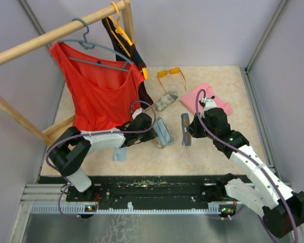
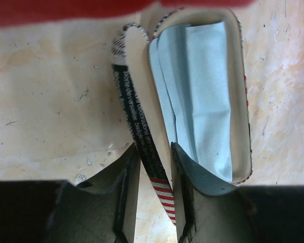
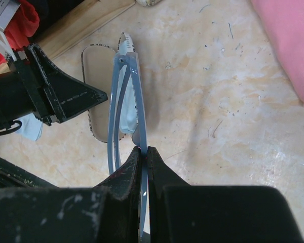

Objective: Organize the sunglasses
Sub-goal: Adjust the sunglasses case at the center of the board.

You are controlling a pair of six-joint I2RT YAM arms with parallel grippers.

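Note:
My right gripper [image 3: 144,148] is shut on the greyish-lilac sunglasses [image 3: 137,96], pinching the front frame, with the folded arms to its left. In the top view it [image 1: 190,130] holds them [image 1: 185,129] just right of the open patterned case [image 1: 162,132]. My left gripper [image 2: 153,149] stands open astride the case's striped lid [image 2: 137,116]; the lid leans on the right finger and a gap shows on the left. A light-blue cloth [image 2: 197,86] lies in the case [image 2: 239,101]. The orange sunglasses [image 1: 171,74] lie at the back.
A second patterned case [image 1: 165,100] lies behind the open one. A pink cloth [image 1: 206,98] is at the right, a loose light-blue cloth [image 1: 119,155] near the front. A red top [image 1: 99,93] hangs from the wooden rack [image 1: 55,35] on the left.

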